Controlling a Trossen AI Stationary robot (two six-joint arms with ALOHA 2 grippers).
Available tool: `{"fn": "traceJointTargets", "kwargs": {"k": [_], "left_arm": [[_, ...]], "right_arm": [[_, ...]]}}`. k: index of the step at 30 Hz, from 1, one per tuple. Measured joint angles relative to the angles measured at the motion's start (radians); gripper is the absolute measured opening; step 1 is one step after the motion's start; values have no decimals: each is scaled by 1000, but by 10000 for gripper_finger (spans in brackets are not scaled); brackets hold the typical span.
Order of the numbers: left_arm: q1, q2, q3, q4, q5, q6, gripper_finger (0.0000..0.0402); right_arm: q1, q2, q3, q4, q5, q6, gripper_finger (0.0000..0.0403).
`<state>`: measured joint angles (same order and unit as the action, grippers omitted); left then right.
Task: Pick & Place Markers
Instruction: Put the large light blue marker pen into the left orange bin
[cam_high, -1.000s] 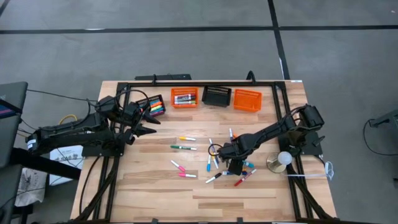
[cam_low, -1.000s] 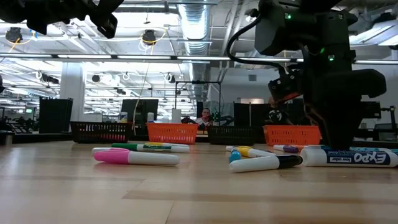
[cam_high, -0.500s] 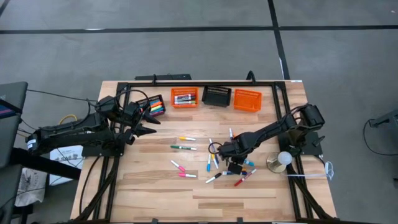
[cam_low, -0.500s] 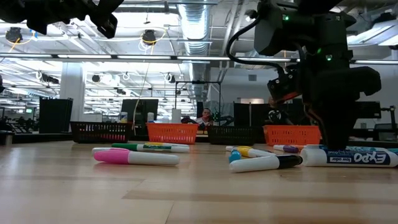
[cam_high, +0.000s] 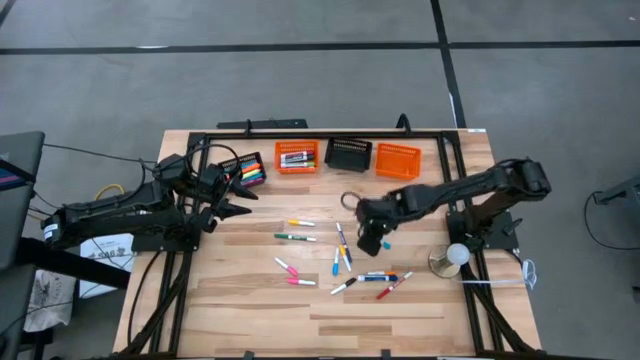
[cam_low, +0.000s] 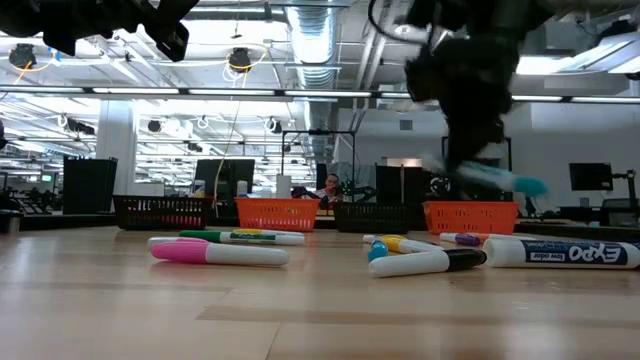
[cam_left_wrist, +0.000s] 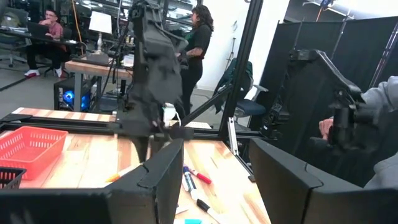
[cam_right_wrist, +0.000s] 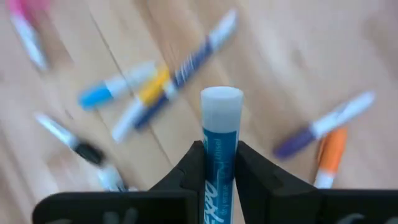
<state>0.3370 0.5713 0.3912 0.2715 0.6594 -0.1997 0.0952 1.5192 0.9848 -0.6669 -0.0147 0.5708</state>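
Note:
Several markers (cam_high: 345, 262) in pink, green, yellow, blue, red and black lie scattered on the middle of the wooden table (cam_high: 250, 310). My right gripper (cam_high: 373, 240) hangs above them, shut on a light-blue marker (cam_low: 500, 180), which the right wrist view also shows (cam_right_wrist: 221, 124). At the table's left, my left gripper (cam_high: 236, 210) hovers open and level, its fingers (cam_left_wrist: 168, 174) with nothing between them. More markers fill a black basket (cam_high: 246, 170) and an orange basket (cam_high: 296, 157) at the far edge. My right gripper pinches the light-blue marker's barrel (cam_right_wrist: 219, 158) between its two fingers (cam_right_wrist: 186, 168). The fingers come steeply from above and lie across the marker. The marker is lifted clear of the table, nearly level, its capped end (cam_right_wrist: 221, 102) jutting out past the fingers.
An empty black basket (cam_high: 348, 153) and an empty orange basket (cam_high: 398, 160) stand at the far edge. A round stand with a white ball (cam_high: 455, 255) sits near the right arm's base. A black frame (cam_high: 200, 140) borders the table. People (cam_left_wrist: 199, 43) are in the room beyond.
My right gripper has taken the light-blue marker off the table, risen with it and swung toward the far edge. The marker, which lay among the others, now hangs clear of the table. The other markers have stayed where they were.

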Motion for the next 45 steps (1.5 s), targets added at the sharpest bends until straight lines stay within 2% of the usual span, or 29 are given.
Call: {"fn": "traceJointTargets", "kwargs": {"k": [7,12,17,25,30,33,40,45], "left_arm": [[0,0,0,19,-6,0,184],[0,5,0,60,-73,0,184],[-2,65,0,162,-115,-36,184],[-4,248,0,311,-124,-64,184],[-2,347,0,416,-213,-152,184],[-3,386,1,478,-214,-146,184],[6,452,42,480,-233,-119,184],[17,481,55,478,-237,-122,184]], "right_arm": [[-84,-160,2,287,-12,-30,48],[-147,-222,3,544,-42,-76,48],[-209,-214,3,775,-109,-109,48],[-281,-93,28,1037,-198,-128,48],[-295,17,107,1095,-264,-143,48],[-301,79,164,1090,-284,-163,48],[-320,196,295,1094,-395,-163,48],[-327,239,343,1084,-408,-163,48]]}}
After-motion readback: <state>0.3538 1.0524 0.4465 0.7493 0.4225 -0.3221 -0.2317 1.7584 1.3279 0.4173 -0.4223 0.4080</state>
